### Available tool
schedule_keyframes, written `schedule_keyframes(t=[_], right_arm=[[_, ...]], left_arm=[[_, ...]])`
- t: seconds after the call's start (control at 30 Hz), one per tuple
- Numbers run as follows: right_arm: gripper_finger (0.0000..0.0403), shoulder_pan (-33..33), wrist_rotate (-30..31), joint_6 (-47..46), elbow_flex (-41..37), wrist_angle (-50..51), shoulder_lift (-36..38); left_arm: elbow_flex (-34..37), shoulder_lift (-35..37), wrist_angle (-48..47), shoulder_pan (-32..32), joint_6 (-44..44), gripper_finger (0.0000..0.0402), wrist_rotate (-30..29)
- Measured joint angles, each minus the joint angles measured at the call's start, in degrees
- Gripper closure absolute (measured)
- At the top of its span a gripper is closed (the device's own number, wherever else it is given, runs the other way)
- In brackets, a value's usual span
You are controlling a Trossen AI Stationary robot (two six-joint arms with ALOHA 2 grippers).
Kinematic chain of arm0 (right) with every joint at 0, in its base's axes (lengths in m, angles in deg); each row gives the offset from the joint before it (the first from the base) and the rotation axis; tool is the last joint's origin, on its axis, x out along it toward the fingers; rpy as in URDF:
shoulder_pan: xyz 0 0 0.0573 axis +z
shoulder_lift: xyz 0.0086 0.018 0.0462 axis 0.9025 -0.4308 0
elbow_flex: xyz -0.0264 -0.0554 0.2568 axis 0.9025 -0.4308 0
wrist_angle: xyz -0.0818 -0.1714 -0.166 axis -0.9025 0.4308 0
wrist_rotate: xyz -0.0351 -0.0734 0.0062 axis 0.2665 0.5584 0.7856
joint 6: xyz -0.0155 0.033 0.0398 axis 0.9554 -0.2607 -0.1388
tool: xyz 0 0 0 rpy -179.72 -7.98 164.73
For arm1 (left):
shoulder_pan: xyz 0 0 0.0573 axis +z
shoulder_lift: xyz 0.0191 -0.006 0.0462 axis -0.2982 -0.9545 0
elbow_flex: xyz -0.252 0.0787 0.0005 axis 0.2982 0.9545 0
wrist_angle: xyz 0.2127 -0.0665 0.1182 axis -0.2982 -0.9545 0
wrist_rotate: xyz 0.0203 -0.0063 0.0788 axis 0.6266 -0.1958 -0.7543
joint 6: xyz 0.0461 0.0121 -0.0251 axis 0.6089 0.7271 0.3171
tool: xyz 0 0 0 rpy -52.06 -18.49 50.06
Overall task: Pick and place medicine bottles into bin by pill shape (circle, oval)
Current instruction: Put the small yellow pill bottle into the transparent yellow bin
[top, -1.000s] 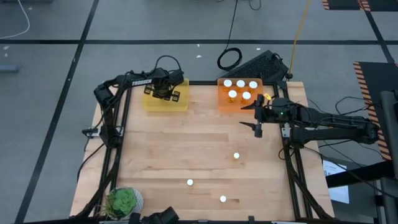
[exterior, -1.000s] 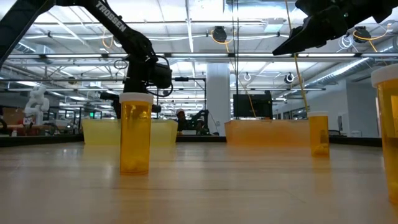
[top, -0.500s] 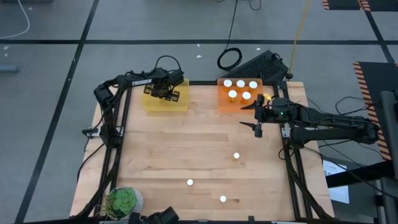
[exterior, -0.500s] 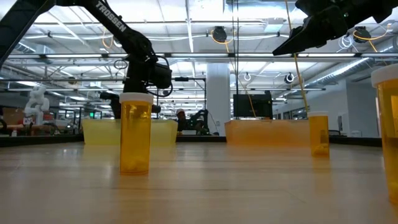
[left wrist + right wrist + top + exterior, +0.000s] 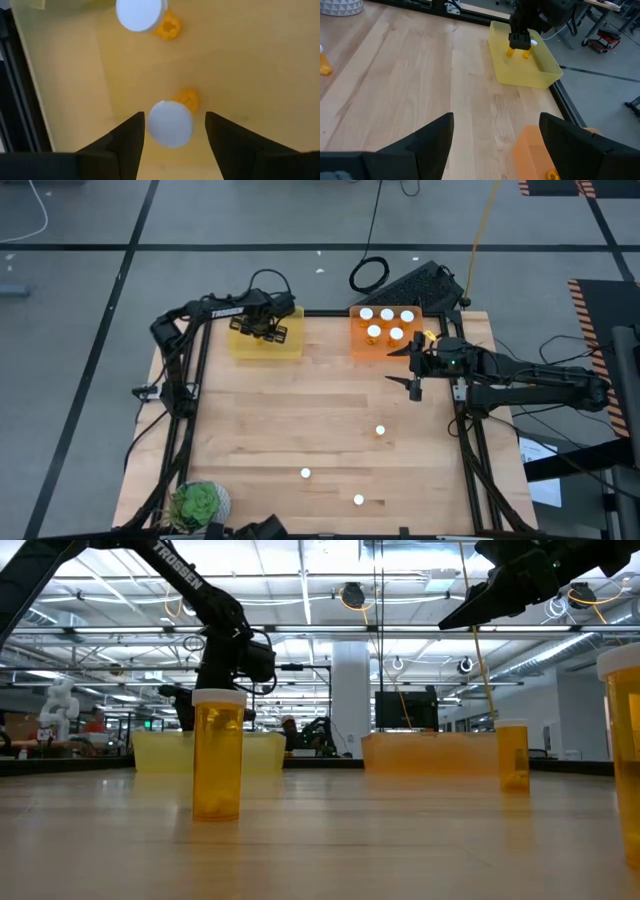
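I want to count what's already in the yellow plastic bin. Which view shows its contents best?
The left wrist view: it looks straight into the yellow plastic bin at two white-capped amber bottles. In the high view the left gripper covers them; the low view shows only the bin's wall.

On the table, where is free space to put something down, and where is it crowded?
Bare wood lies between the yellow bin and the three loose bottles near the front. The orange bin is crowded with five bottles. The left gripper hangs in the yellow bin; the right gripper hovers beside the orange one.
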Motion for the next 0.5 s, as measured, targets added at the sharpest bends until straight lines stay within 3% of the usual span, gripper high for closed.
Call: schedule_keyframes(t=[0.3,0.5], right_arm=[[0.0115,0.0,0.0,0.0,0.0,0.0,0.0],[0.0115,0.0,0.0,0.0,0.0,0.0,0.0]], left_arm=[[0.0,6.5,-3.4,-2.0,-1.1,0.0188,-0.6],[0.0,14.9,-4.0,-8.9,0.6,0.0188,-0.6]])
